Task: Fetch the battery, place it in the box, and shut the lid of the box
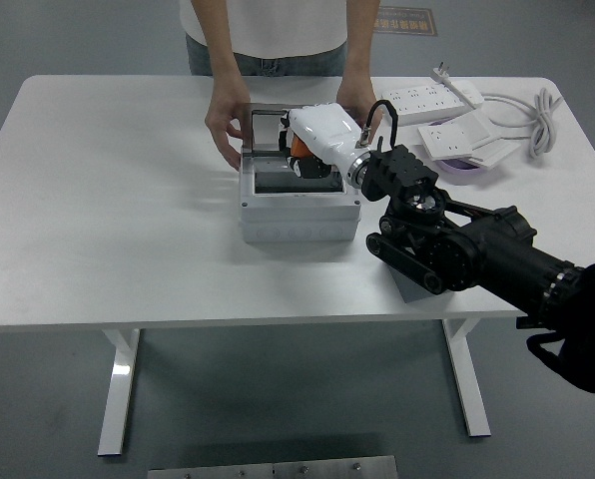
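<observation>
The grey box (pixel 299 215) stands at the table's middle, and its clear lid (pixel 266 126) is raised upright at the back. A dark, glossy flat thing (pixel 278 182) lies inside. My right hand (pixel 322 138), white with black fingers, hovers over the box's back right part, just in front of the lid. It holds the orange battery. A person at the far side has one hand (pixel 226 120) at the lid's left edge and the other hand (pixel 355 98) behind its right corner.
A grey block (pixel 407 287) lies right of the box, mostly covered by my forearm. A white power strip (pixel 429 98), a white socket unit (pixel 469 136) over a purple thing, and a coiled white cable (pixel 543 120) fill the back right of the table (pixel 108 220).
</observation>
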Controlling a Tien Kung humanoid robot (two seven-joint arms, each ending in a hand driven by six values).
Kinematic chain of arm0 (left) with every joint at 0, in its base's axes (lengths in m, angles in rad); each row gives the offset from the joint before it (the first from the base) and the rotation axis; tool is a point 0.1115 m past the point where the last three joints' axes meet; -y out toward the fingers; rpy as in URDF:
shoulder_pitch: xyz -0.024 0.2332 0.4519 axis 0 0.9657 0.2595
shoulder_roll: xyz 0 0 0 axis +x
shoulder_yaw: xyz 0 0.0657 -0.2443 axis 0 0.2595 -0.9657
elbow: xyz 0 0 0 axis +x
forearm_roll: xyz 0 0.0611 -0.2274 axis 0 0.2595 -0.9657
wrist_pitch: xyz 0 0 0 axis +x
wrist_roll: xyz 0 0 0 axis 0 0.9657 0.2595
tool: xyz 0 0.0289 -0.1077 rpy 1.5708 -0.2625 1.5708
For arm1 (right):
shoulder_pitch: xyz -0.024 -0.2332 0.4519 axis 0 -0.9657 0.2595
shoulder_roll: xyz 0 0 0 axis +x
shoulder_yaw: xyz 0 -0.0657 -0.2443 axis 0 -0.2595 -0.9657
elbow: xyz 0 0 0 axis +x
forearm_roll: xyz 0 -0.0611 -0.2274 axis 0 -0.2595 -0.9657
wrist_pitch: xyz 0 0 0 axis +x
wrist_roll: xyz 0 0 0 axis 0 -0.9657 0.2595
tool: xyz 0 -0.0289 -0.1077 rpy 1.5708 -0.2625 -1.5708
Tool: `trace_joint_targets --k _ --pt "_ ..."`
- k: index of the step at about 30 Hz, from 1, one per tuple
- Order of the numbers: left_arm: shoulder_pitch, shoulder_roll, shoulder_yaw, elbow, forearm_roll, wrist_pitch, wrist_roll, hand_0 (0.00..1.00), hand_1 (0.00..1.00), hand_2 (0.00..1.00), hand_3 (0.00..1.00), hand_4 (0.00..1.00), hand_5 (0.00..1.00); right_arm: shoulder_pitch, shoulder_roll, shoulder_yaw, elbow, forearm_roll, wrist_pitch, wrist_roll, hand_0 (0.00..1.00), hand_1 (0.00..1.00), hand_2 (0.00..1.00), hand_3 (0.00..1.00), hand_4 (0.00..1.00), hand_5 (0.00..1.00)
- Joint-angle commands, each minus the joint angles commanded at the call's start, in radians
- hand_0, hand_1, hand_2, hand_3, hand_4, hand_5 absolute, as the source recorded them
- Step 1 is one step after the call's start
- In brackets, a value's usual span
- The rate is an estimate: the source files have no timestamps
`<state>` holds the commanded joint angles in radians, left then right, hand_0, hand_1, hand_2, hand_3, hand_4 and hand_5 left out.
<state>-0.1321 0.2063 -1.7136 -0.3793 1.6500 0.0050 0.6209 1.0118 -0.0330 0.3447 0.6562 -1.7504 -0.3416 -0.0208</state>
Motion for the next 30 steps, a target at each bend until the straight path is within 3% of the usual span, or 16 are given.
trace_joint_targets --k 6,13,22,30 --pt "-0.003 0.001 -0.004 0.0 0.009 -0.005 0.0 0.573 0.726 0.621 0.534 0.493 0.011 0.013 0.02 -0.061 -0.057 0.066 -0.064 0.022 0.13 0.203 0.35 0.328 0.039 0.002" --pt "-0.001 0.0 -0.007 -0.001 0.011 -0.006 0.002 0.573 0.726 0.621 0.534 0.491 0.009 0.018 0.033 -0.106 -0.055 0.122 -0.129 0.04 0.139 0.207 0.35 0.329 0.039 0.002" --pt "0.015 0.002 -0.026 -0.026 0.039 -0.013 0.025 0.573 0.725 0.621 0.534 0.49 0.006 0.015 0.033 -0.116 -0.022 0.158 -0.158 0.048 0.141 0.215 0.35 0.329 0.039 0.002" --pt "0.026 0.01 -0.042 -0.043 0.064 -0.018 0.025 0.573 0.726 0.621 0.536 0.488 0.002 0.016 0.033 -0.146 -0.044 0.167 -0.18 0.053 0.146 0.219 0.351 0.329 0.039 0.002"
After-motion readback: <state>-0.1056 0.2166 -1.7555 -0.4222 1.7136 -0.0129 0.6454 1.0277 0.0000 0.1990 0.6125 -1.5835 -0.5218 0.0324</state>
